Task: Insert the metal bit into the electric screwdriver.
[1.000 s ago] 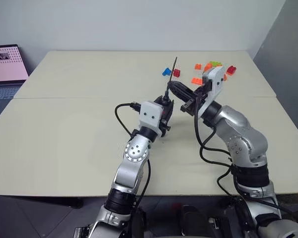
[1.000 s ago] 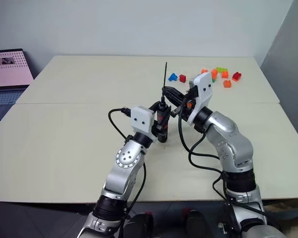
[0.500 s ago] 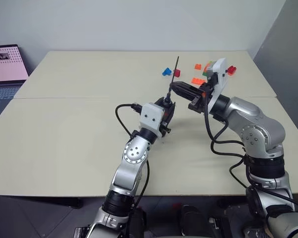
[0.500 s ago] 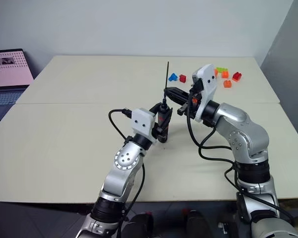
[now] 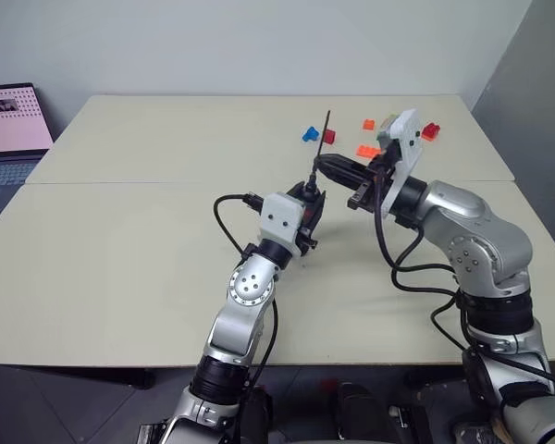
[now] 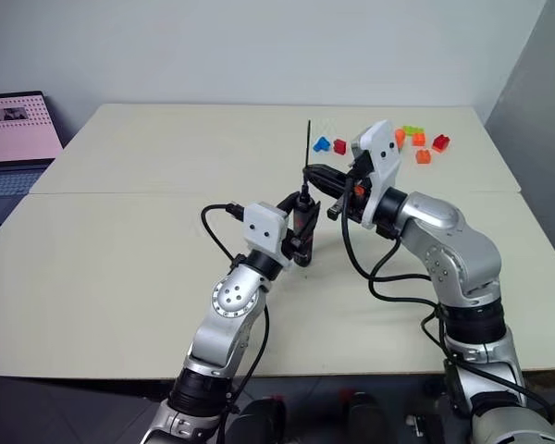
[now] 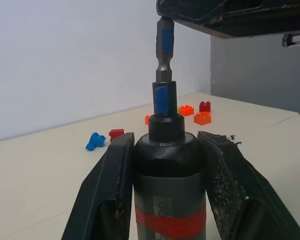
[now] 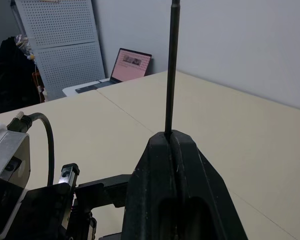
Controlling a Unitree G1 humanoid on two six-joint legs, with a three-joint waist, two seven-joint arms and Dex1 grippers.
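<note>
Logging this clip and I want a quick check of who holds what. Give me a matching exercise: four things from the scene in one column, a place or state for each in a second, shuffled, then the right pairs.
Things:
1. metal bit
2. electric screwdriver
3. laptop
4. toy bricks

Places or states:
A. scattered on the table's far right part
B. pinched upright in the shut right gripper, its lower end at the screwdriver's tip
C. open, beside the table's left edge
D. clamped upright in the left gripper

Pairs: 1-B, 2-D, 3-C, 4-A
</note>
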